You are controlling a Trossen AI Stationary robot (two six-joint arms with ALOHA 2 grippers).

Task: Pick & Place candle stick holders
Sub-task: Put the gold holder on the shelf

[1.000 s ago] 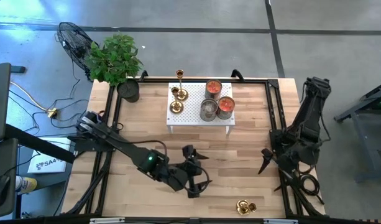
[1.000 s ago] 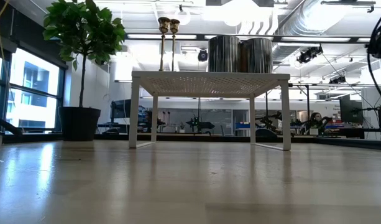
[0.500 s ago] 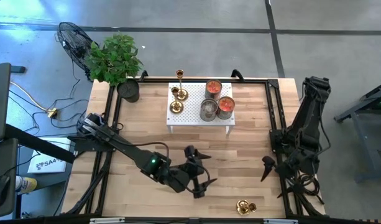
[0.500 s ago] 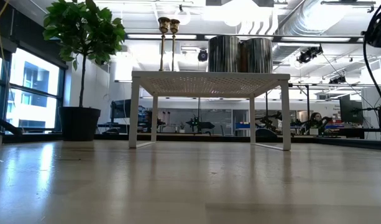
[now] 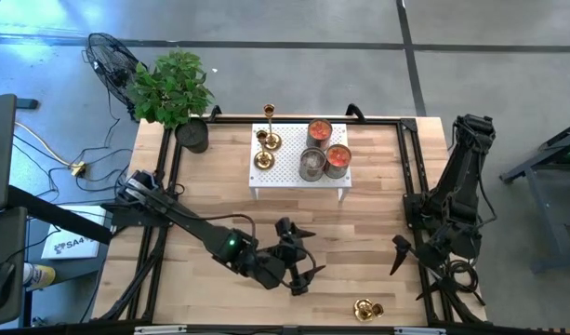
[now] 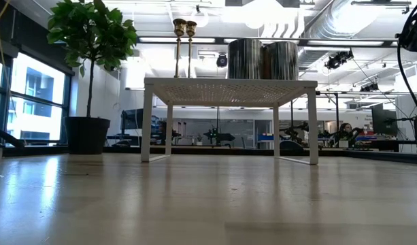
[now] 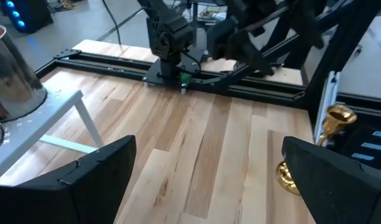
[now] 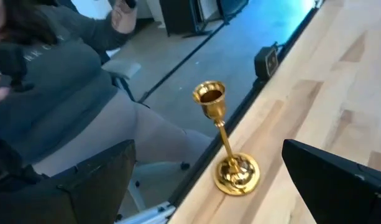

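One gold candlestick (image 5: pixel 365 308) stands upright on its round base near the table's near edge; it shows in the right wrist view (image 8: pixel 227 149) and the left wrist view (image 7: pixel 324 143). Two more candlesticks (image 5: pixel 266 141) stand on the white perforated stand (image 5: pixel 285 172) at the far middle, two tops showing in the low view (image 6: pixel 184 27). My left gripper (image 5: pixel 300 259) is open and empty over the table's middle, left of the lone candlestick. My right gripper (image 5: pixel 397 251) is open and empty at the right side, above the table.
Three metal cans (image 5: pixel 324 149) stand on the white stand beside the candlesticks. A potted plant (image 5: pixel 178 93) stands at the far left corner. A black frame (image 5: pixel 410 186) runs along the table's sides. A seated person (image 8: pixel 47 81) is just beyond the near edge.
My left gripper has moved only slightly. My right gripper has moved toward the near edge, closer to the lone candlestick. The candlesticks have kept still.
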